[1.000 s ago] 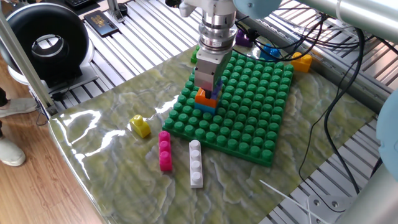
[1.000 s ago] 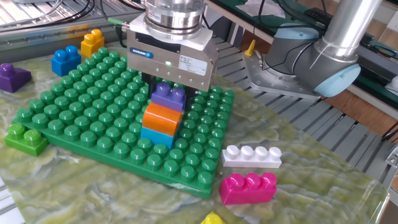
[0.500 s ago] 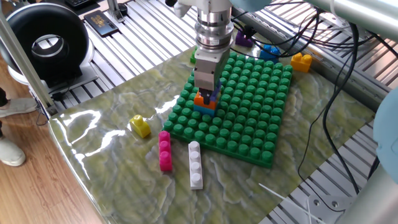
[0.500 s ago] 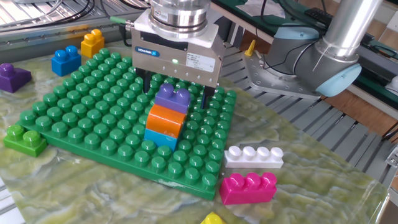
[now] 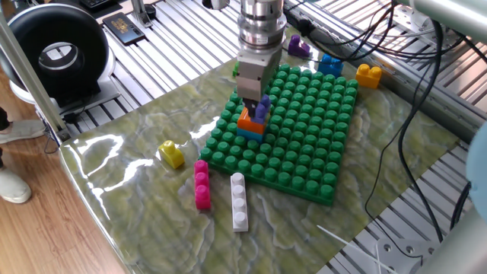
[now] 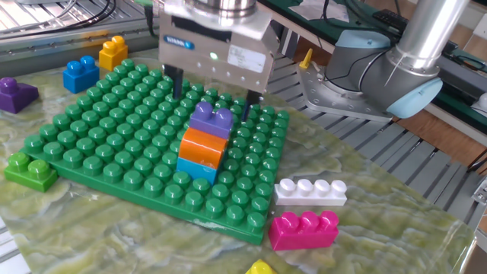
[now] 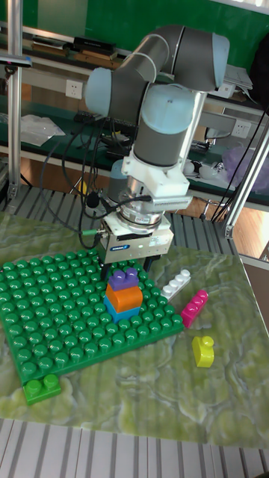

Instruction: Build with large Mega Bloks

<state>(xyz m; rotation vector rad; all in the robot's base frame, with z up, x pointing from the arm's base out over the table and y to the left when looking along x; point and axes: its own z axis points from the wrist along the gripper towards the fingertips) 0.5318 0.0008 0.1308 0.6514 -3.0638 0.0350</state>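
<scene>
1. The pincer [image 6: 211, 97] hangs open above a three-brick tower on the green baseplate [image 6: 99, 129], its fingers [image 6: 176, 82] clear of the purple brick [image 6: 210, 119].
2. The purple brick caps an orange brick [image 6: 202, 146] and a light blue brick [image 6: 192, 169].
3. Just off the baseplate, on the counter [image 6: 380, 236], lie the white brick [image 6: 309, 191] and pink brick [image 6: 303, 229].
4. Judgement: a straight vertical retreat would best avoid tipping the tower.

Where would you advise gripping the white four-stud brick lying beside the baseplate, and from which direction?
Probably from straight above, with the fingers closing across the two long smooth sides of the white brick near its middle. It lies flat, studs up, in one narrow row. The pink brick beside it lies apart, so the fingers likely fit between.
</scene>
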